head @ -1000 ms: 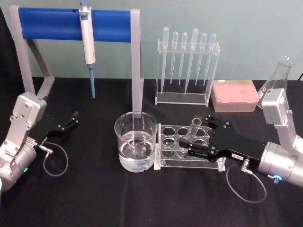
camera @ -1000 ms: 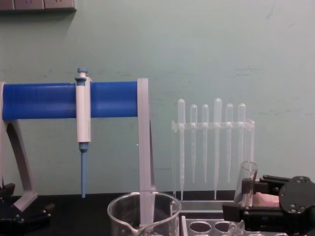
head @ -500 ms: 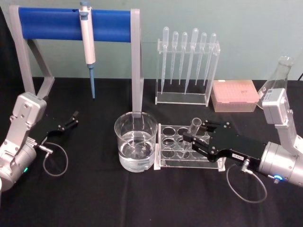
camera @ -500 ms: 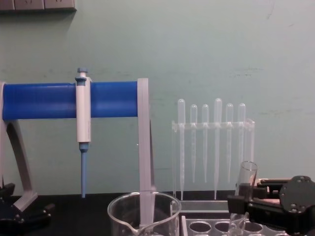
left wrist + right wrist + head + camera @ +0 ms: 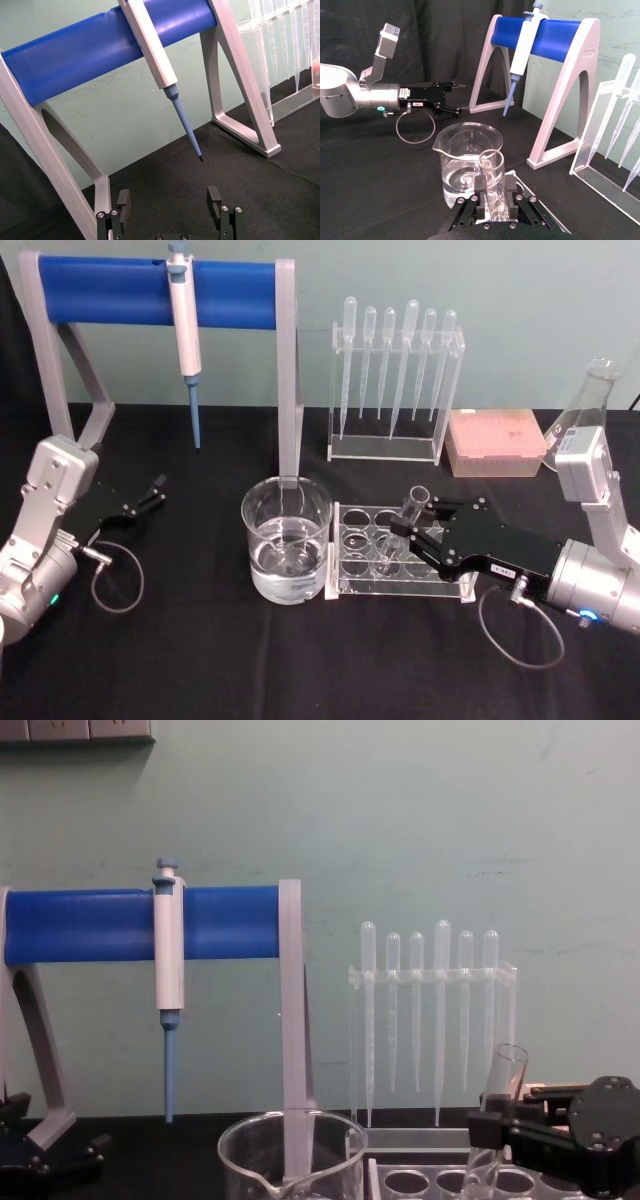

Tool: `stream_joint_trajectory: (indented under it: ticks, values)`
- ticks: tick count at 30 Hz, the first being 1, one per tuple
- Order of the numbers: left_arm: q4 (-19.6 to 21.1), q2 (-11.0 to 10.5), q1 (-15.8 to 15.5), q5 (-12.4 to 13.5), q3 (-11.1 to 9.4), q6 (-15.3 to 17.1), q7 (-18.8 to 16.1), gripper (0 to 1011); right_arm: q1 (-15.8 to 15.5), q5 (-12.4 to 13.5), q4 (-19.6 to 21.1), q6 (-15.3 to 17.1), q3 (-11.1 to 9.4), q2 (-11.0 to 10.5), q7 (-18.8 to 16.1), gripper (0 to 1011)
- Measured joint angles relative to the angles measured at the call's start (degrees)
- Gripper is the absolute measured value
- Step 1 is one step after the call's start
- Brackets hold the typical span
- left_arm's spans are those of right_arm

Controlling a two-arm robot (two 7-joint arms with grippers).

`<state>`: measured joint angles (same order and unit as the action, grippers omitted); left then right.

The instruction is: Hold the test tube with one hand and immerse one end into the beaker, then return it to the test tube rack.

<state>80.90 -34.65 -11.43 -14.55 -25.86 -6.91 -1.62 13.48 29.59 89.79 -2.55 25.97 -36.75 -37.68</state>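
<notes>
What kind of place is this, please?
Most likely a laboratory bench: a blue-and-white pipettor hangs on a stand, plastic pipettes stand in a clear rack, and the right hand holds a test tube near a beaker.

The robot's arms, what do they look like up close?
Both are silver, ending in thick cylindrical wrists with a small glowing light. Each carries a flat black two-fingered claw, left claw and right claw. A thin grey cable loops beside each wrist, and the right claw bears a small white label.
</notes>
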Motion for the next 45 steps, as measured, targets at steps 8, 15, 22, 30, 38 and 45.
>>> stream_joint_trajectory:
  ticks: [8, 15, 22, 30, 38, 45]
  values:
    - [0.0, 0.0, 0.0, 0.0, 0.0, 0.0, 0.0, 1000, 1.36, 0.02, 0.92, 1.55, -0.21, -0.58, -0.35, 241]
    - [0.0, 0.0, 0.0, 0.0, 0.0, 0.0, 0.0, 1000, 4.66, 1.57, 3.97, 7.06, -0.24, -2.31, -1.26, 241]
    - [0.0, 0.0, 0.0, 0.0, 0.0, 0.0, 0.0, 1000, 8.32, 2.17, 7.09, 11.3, 0.21, -4.21, -1.03, 241]
    - [0.0, 0.0, 0.0, 0.0, 0.0, 0.0, 0.0, 1000, 10.41, 4.21, 8.73, 14.28, 0.05, -5.37, -0.05, 241]
    - [0.0, 0.0, 0.0, 0.0, 0.0, 0.0, 0.0, 1000, 11.35, 6.72, 10.07, 15.56, -0.5, -6.67, 0.65, 241]
    - [0.0, 0.0, 0.0, 0.0, 0.0, 0.0, 0.0, 1000, 11.46, 7.83, 11.16, 15.74, -0.4, -7.81, 1.0, 241]
